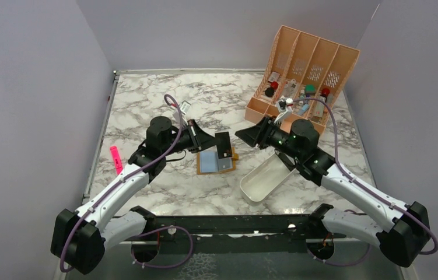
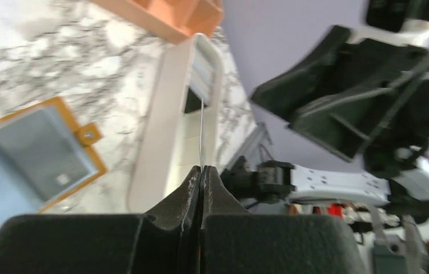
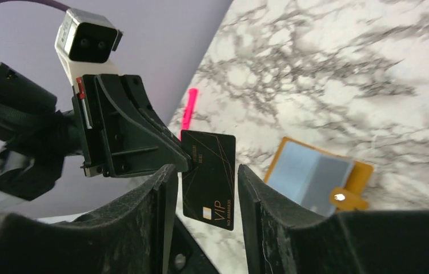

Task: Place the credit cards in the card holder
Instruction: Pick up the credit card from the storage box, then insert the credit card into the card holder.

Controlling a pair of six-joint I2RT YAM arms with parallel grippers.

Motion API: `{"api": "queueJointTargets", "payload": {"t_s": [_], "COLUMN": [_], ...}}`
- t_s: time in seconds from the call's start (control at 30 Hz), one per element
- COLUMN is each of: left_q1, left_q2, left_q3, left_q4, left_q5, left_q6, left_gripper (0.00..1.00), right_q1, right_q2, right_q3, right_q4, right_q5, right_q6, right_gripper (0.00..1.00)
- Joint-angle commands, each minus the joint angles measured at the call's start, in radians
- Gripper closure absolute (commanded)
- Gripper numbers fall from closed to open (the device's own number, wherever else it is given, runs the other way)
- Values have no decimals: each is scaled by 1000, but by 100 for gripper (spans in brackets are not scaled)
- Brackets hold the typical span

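From above, the left hand (image 1: 215, 142) is closed on one long edge of a black credit card (image 1: 223, 146) and holds it in the air over the middle of the marble tabletop (image 1: 216, 96). The right hand (image 1: 242, 135) points toward it from the right, and its tips are just beside the card. Directly under the card the card holder (image 1: 215, 163) lies open and flat, mustard-orange, with two pale blue-grey panels inside. A white oblong tray (image 1: 251, 189) lies to the right of it and nearer. A peach slotted organiser (image 1: 298, 64) stands at the far right, and a pink marker (image 1: 116, 158) lies near the left edge.

In the left wrist view the two fingers are pressed together, and the card comes out between them edge-on, as a thin line. The open card holder lies to the left, the tray is behind the card, and the right hand is high on the right.

In the right wrist view the fingers stand apart and grip nothing. The card hangs between them with a narrow gap on each side and shows gold lines and the letters "VIP". The left hand pinches its upper left edge. The card holder lies on the marble to the right of the card.
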Motion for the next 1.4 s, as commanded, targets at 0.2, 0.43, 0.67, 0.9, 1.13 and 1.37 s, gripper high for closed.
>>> {"api": "queueJointTargets", "payload": {"t_s": [0.2,0.43,0.67,0.9,1.13,1.37], "left_q1": [37,89,117,121,124,126], "left_q2": [125,229,301,370,395,433], "left_q3": [33,11,-25,-28,-36,-42], "left_q4": [-251,-232,-176,-124,-96,-89], "left_q5": [-186,-176,-151,-112,-98,-87], "left_q6": [165,196,198,194,197,208], "left_gripper": [100,100,100,100,100,100], "right_q1": [-3,-2,8,9,9,9], "right_q2": [238,472,639,739,782,802], "right_q3": [205,296,358,374,341,321], "right_q4": [-332,-374,-414,-394,-401,-388], "right_q5": [131,113,107,71,121,126], "right_q6": [-343,-439,-494,-511,-513,-512], "right_gripper": [48,50,54,53,64,66]}}
